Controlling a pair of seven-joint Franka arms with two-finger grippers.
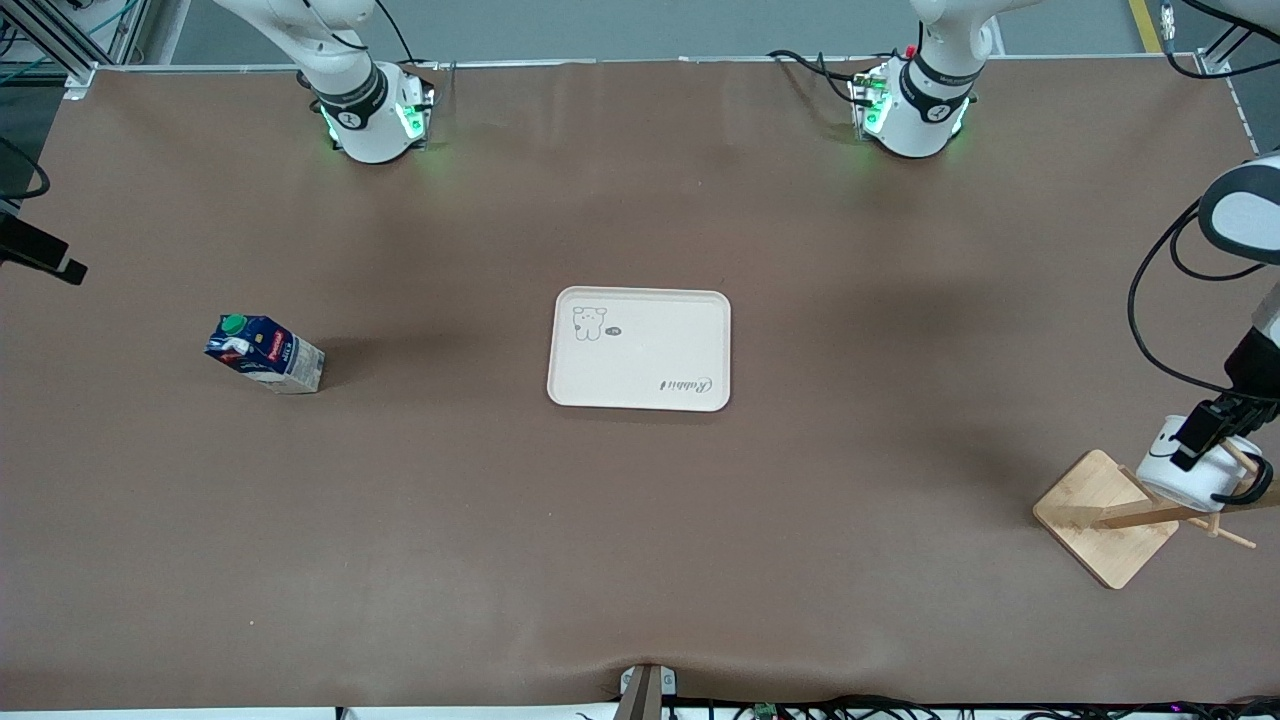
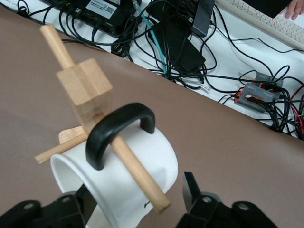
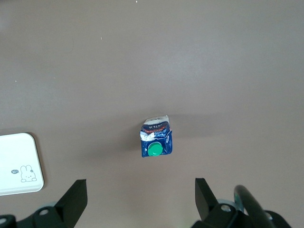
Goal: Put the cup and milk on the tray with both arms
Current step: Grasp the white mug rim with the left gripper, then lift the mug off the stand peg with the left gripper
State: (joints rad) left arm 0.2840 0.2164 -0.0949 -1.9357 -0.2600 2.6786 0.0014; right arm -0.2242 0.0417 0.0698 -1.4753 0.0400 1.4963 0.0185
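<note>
The cup (image 1: 1190,485), a white mug with a black loop handle, hangs by that handle on a peg (image 2: 137,173) of a wooden rack (image 1: 1100,520) at the left arm's end of the table. My left gripper (image 1: 1205,440) is open around the cup (image 2: 156,147); one finger (image 2: 192,190) stands clear of its wall. The milk (image 1: 265,352) stands on the table toward the right arm's end. My right gripper (image 3: 139,185) hangs open high over the milk (image 3: 156,140), with nothing between its fingers. The cream tray (image 1: 640,348) lies mid-table with nothing on it.
The rack's square post (image 2: 85,85) and pegs crowd the cup. Cables and power boxes (image 2: 259,95) lie past the table edge near the rack. A corner of the tray (image 3: 19,152) shows in the right wrist view. Both arms come in from the table's opposite short ends.
</note>
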